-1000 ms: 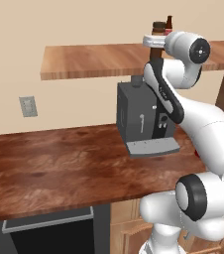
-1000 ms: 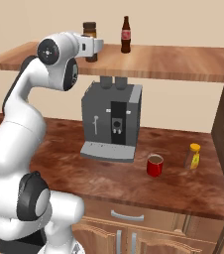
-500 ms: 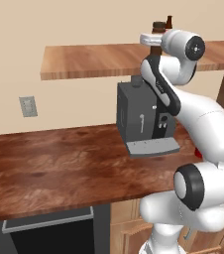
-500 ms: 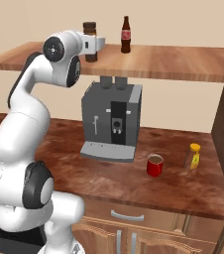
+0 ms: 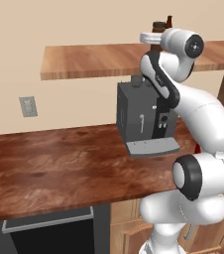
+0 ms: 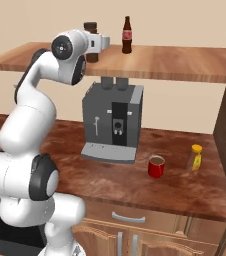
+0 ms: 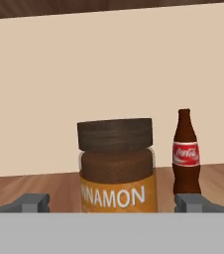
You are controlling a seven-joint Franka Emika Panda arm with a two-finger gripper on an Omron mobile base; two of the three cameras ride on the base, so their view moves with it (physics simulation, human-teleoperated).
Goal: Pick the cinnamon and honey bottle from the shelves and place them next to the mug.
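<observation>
Cinnamon [image 7: 116,168] upright on shelves [image 6: 185,62]; honey bottle [image 6: 196,157] near mug [image 6: 156,166].

The shelves [image 6: 175,62] hold the cinnamon [image 7: 117,166] and a cola bottle [image 6: 127,35].

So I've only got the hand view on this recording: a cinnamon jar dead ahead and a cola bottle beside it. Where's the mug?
Observer: The mug stands on the counter, right of the coffee machine in the right base view.
Operator: And the honey bottle, is it up on the shelves as well?
Observer: No, the honey bottle is already on the counter, a little right of the mug and apart from it.
Operator: Is the hand level with the jar?
Observer: Yes, the gripper is up at shelf height, open, and the cinnamon stands upright on the shelves just beyond it.
</observation>
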